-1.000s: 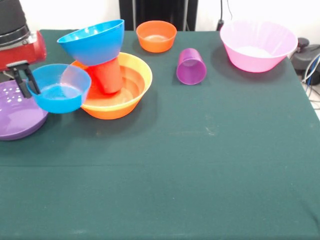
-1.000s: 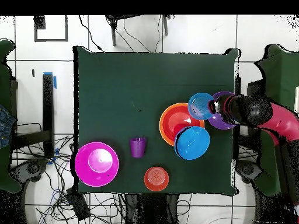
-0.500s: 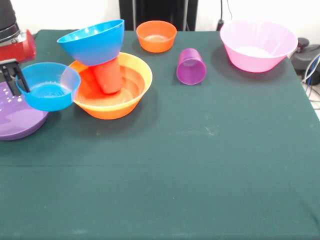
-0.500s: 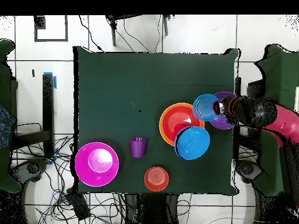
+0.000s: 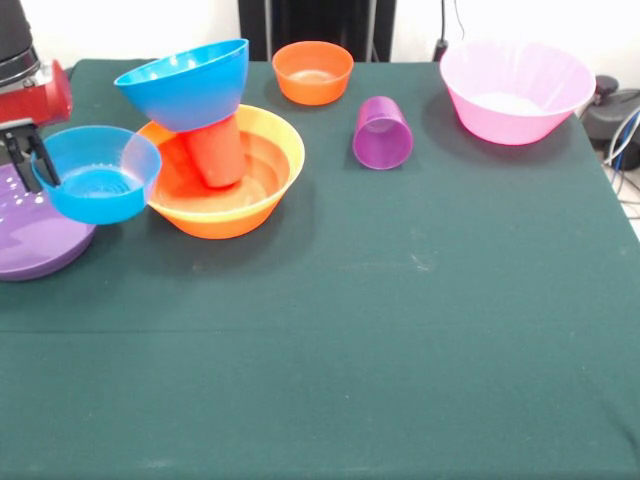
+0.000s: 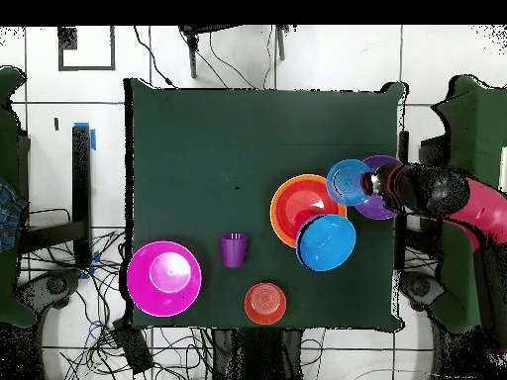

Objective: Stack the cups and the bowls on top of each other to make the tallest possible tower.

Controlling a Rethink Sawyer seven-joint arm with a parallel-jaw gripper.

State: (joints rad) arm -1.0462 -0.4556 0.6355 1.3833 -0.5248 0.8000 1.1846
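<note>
Jaws clamped on near rim of small translucent blue plastic bowl; black gripper holds it clear of cloth, above edge of shallow purple plastic bowl

Since a second ago: bowl carried away from tower, now halted beside it; probably being repositioned, not yet placed

Tower: large orange bowl, red cup, tilted large blue bowl

Purple cup on side; small orange bowl, pink bowl well apart

Arm cut off at frame edge; other pieces not visible

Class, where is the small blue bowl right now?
In the front view the small blue bowl is at the left edge, gripped at its rim by the gripper, above the purple bowl and beside the large orange bowl.
</note>
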